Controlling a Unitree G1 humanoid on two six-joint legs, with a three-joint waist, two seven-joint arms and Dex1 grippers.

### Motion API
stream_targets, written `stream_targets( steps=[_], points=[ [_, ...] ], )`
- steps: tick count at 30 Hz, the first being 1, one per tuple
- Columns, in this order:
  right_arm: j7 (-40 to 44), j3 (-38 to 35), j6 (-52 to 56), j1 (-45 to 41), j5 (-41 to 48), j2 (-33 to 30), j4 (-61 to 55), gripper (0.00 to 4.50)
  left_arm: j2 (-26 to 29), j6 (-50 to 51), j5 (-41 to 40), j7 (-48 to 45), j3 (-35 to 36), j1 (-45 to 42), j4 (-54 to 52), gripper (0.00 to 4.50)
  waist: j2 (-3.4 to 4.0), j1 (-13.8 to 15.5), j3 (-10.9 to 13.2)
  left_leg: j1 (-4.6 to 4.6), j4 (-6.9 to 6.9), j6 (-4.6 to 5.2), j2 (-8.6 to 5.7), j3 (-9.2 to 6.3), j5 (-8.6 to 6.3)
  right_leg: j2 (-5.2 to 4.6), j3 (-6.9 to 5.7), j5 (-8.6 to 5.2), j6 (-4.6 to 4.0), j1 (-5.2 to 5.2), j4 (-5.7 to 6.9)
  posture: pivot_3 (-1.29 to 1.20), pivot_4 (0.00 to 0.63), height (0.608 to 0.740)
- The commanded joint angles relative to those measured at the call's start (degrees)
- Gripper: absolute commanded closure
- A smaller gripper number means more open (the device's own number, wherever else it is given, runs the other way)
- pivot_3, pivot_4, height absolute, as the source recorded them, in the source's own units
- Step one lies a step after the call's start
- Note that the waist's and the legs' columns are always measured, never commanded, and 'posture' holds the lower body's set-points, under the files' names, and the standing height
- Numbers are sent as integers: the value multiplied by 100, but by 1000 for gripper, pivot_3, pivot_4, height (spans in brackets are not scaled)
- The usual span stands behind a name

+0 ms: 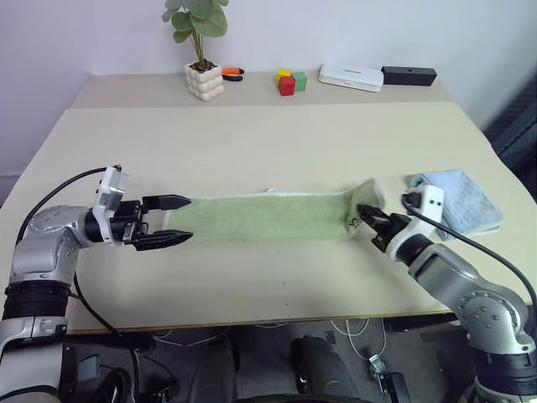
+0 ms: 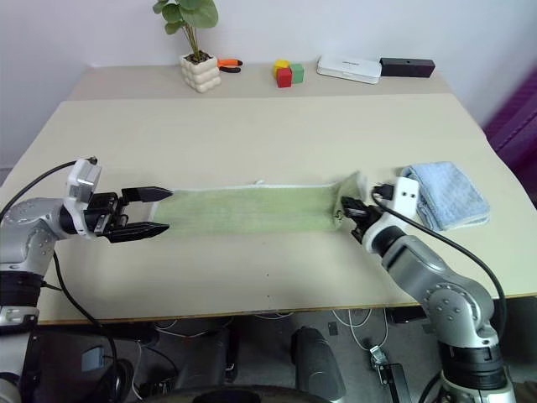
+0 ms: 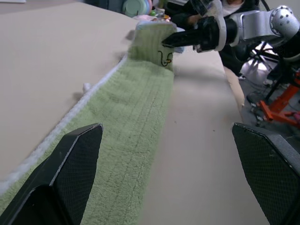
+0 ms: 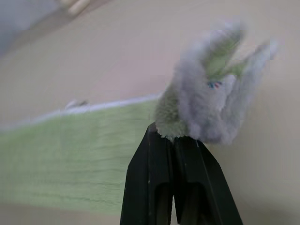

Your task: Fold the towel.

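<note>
The light green towel [image 1: 260, 217] lies as a long narrow strip across the near part of the table [image 1: 252, 143]. Its whitish edging runs along the far side. My left gripper [image 1: 190, 218] is open and level at the strip's left end, one finger [image 3: 70, 168] over the cloth and the other finger [image 3: 269, 168] off to its side. My right gripper [image 1: 362, 211] is shut on the towel's right end, which is bunched and raised off the table [image 4: 211, 93]. A small dark embroidered mark [image 3: 163, 58] shows on that lifted end.
A smaller light blue folded towel [image 1: 457, 200] lies just right of my right gripper. Along the far edge stand a potted plant [image 1: 204, 80], an orange tool [image 1: 232, 73], coloured blocks [image 1: 290, 81], a white box [image 1: 351, 77] and a black box [image 1: 409, 75].
</note>
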Motion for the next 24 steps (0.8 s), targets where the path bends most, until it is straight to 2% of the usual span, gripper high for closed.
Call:
stream_targets(
  steps=[1,5,14,24],
  points=[
    [377,385,97,-255,-518,-83,-492,4452,1,-51,-19,33,78,-7,-118,0,0,14,0,-1,1,0,0,0,0,-1,0,0,0,0,-1,0,150,740],
    [752,964,206,-511,-1036,10,-617,4452,-12,-22,-52,87,89,11,-197,0,0,8,0,-2,3,0,0,0,0,0,0,0,0,0,0,0,150,740],
    [1523,1850,305,-1036,-2003,487,-116,4452,33,113,-159,239,183,245,-575,0,0,17,0,-2,3,0,0,0,0,0,-1,0,1,-1,0,0,150,740],
    [2102,2279,491,-1071,-2606,791,-56,4452,157,320,-299,427,381,621,-1040,0,-1,10,0,-2,3,0,1,1,0,-1,-1,1,1,-1,0,0,150,740]
  ],
)
